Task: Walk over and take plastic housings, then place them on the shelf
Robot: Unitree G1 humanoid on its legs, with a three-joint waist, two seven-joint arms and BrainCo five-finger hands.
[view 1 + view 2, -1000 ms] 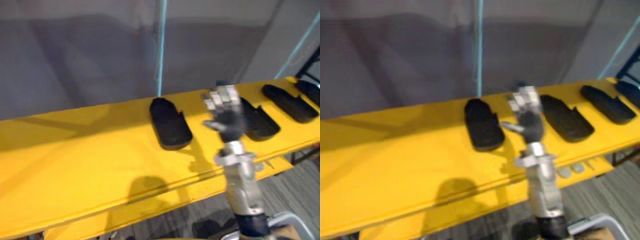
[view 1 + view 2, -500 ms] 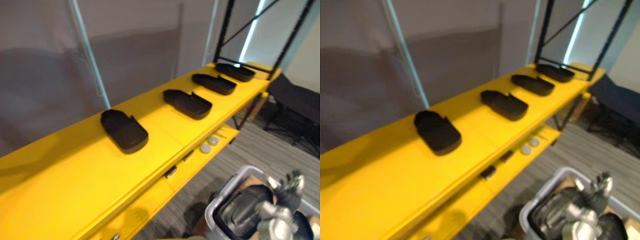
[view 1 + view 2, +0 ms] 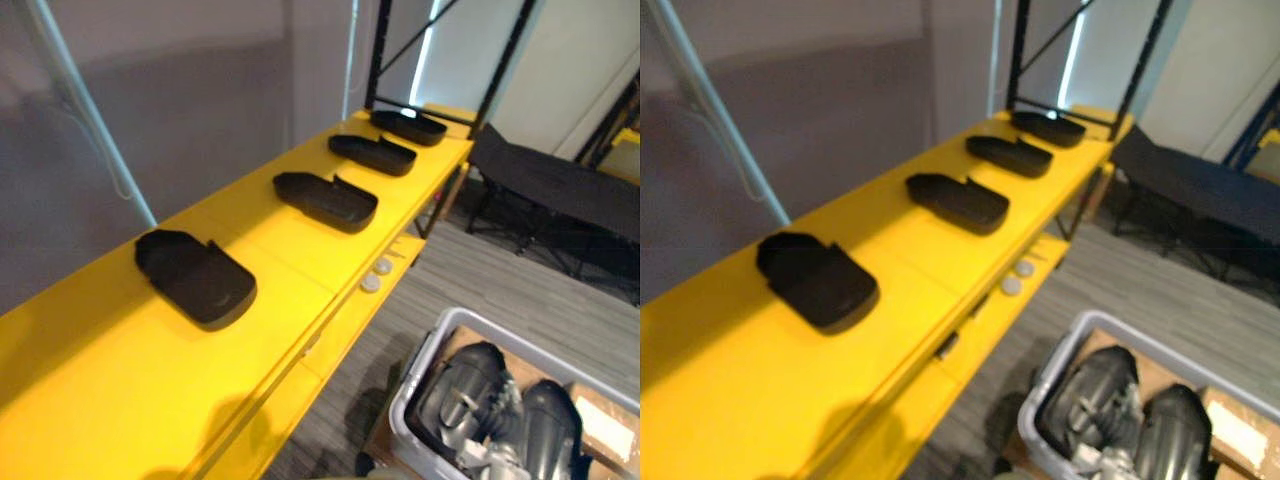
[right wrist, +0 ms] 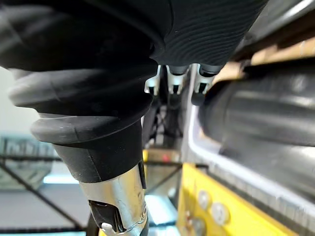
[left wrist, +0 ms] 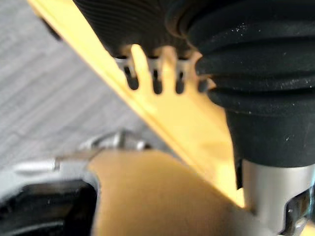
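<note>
Grey plank flooring carries a grey bin (image 3: 425, 360), and in it lie the dark plastic housings (image 3: 478, 385) to be fetched, packed side by side with what look like their rounded backs up. One of them lies just beside the right hand (image 4: 211, 24), which hangs at the bin's rim. That hand is open. The shells look moulded, thin-walled and hollow, so they are probably light and stiff. Their smooth curved backs would likely slip under a flat press, so a hold across the narrow width, catching the open rim, seems safest. The left hand (image 5: 128, 19) hangs near the front edge of the yellow shelf (image 3: 100, 380), and it is open too. Beyond both hands, four placed housings (image 3: 195, 278) sit hollow side up in a row along the shelf top, well apart, with bare yellow at the end nearer the hands.
</note>
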